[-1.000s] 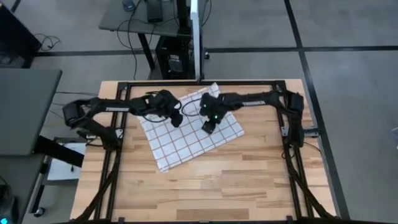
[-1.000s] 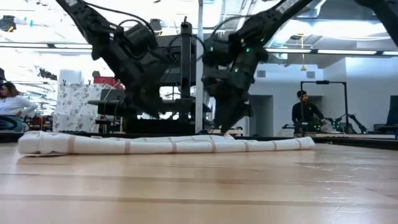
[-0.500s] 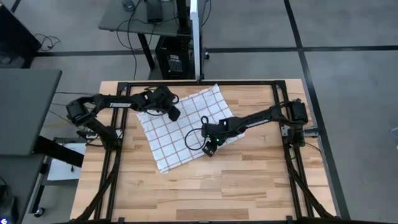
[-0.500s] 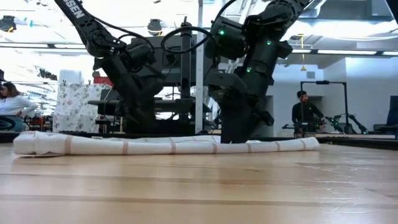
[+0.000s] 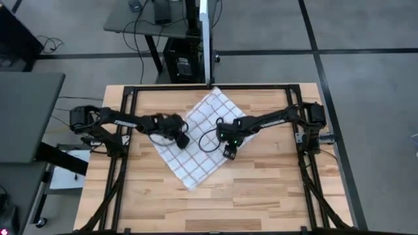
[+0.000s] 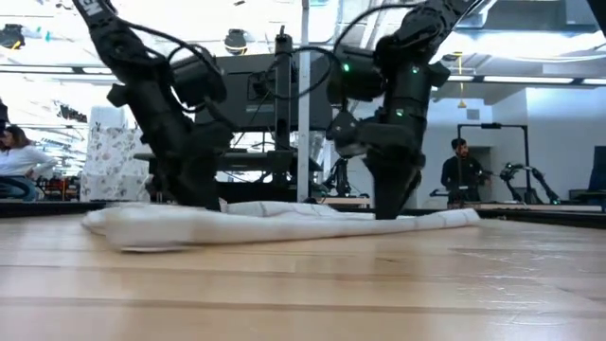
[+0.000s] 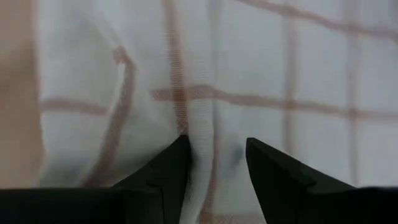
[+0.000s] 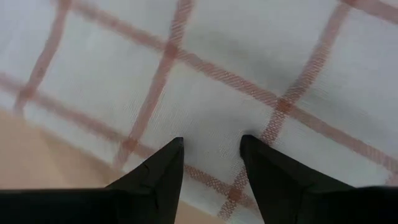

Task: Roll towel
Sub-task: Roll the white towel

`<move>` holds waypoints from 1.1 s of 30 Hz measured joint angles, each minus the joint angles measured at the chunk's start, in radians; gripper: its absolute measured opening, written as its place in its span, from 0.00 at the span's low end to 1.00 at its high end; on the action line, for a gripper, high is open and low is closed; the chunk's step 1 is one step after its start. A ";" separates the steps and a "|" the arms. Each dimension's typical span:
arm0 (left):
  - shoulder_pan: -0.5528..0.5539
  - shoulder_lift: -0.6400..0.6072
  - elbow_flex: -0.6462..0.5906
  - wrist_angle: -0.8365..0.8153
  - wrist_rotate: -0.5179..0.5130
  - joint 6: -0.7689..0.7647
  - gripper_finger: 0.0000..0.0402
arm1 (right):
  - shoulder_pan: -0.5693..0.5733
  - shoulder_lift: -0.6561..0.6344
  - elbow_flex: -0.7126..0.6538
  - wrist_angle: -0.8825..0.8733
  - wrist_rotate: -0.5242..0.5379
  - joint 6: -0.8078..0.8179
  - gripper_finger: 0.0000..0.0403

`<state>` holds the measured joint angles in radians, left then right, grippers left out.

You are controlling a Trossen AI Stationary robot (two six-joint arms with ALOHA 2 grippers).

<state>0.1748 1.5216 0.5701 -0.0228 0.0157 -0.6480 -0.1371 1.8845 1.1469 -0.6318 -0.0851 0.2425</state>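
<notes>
A white towel with a red-brown grid (image 5: 202, 130) lies on the wooden table as a diamond, one corner at the far edge (image 5: 213, 90) and one toward the near side (image 5: 193, 188). In the low view the towel (image 6: 284, 223) is a low, rumpled band. My left gripper (image 5: 183, 140) stands on its left part, partly open. My right gripper (image 5: 228, 150) stands on its right near edge, also partly open. My left gripper has its two fingers apart at a raised fold of the towel (image 7: 202, 134), near the towel's left corner. The fingers come from above, pointing down. The rest of the towel lies on the table, puckered around the fingers. My right gripper has its two fingers down on the towel just inside its right near edge (image 8: 211, 134), with cloth between them and bare wood (image 8: 37, 186) beside. The fingers come from above, pointing down. The towel lies flat on the table here.
A black frame (image 5: 130, 98) runs along the table's far edge and both sides. Bare wood (image 5: 261, 196) fills the near half of the table. In the room behind, one person sits at the left (image 6: 14, 161) and one stands at the right (image 6: 462, 170).
Both grippers have dragged the towel, and it has turned about on the table from a skewed square into a diamond. One corner has swung out toward the near edge. My left gripper has gone toward the near edge. My right gripper has gone toward the near edge, then slightly right.
</notes>
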 joint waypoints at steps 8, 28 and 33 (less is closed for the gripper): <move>-0.162 -0.011 0.093 -0.026 -0.125 -0.124 0.36 | -0.159 -0.107 0.027 -0.087 -0.013 -0.197 0.40; 0.345 0.085 0.390 -0.415 0.213 0.986 0.31 | 0.023 -0.179 -0.203 0.370 -0.029 0.231 0.40; 0.324 0.185 0.390 -0.368 0.188 1.214 0.31 | 0.039 -0.132 -0.204 0.392 -0.024 0.300 0.40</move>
<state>0.4992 1.7065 0.9600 -0.3909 0.2041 0.5663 -0.0986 1.7527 0.9428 -0.2394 -0.1087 0.5424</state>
